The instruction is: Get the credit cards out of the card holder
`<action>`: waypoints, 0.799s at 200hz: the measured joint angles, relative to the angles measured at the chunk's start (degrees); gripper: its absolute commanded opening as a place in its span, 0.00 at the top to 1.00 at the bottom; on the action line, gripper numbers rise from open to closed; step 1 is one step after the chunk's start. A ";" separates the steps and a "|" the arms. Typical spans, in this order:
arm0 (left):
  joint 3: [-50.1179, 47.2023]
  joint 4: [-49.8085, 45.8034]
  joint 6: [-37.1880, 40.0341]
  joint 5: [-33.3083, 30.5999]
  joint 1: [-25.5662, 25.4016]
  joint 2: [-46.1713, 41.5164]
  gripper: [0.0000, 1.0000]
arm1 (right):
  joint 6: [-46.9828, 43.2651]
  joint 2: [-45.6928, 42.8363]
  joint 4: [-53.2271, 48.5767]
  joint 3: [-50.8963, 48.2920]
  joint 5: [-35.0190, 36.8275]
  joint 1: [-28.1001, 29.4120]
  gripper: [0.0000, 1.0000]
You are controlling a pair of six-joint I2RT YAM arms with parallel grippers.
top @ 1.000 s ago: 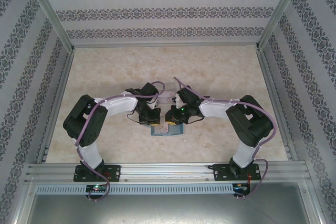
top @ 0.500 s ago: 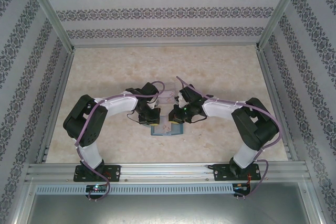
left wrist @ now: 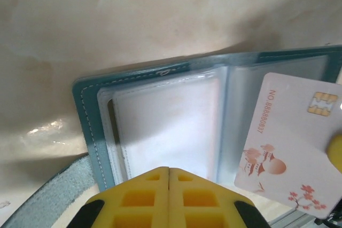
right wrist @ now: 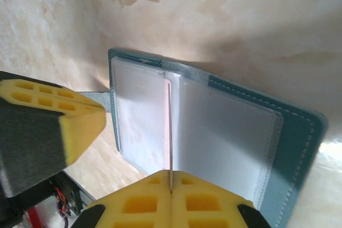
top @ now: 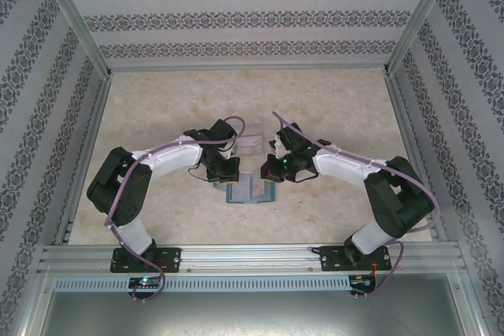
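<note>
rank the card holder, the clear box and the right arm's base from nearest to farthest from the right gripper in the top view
1. card holder: directly under the right gripper, which pinches a credit card, table centre.
2. clear box: a little beyond, far side.
3. right arm's base: near edge, farthest.

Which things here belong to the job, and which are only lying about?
Job: card holder; card, pinched in the right gripper; left gripper, shut over the holder; clear box.
Lying about: nothing.
</note>
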 measured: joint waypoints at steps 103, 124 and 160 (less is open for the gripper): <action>-7.85 1.64 0.02 -0.63 11.61 -9.25 0.95 | -39.12 1.31 -19.37 14.53 4.11 -1.11 1.00; -8.96 2.16 0.07 -0.44 12.20 -9.55 0.95 | -50.34 3.30 -25.57 20.00 6.86 -1.09 1.00; -10.78 3.45 0.22 0.15 13.33 -10.10 0.95 | -67.43 7.91 -34.77 30.03 13.40 -0.13 1.00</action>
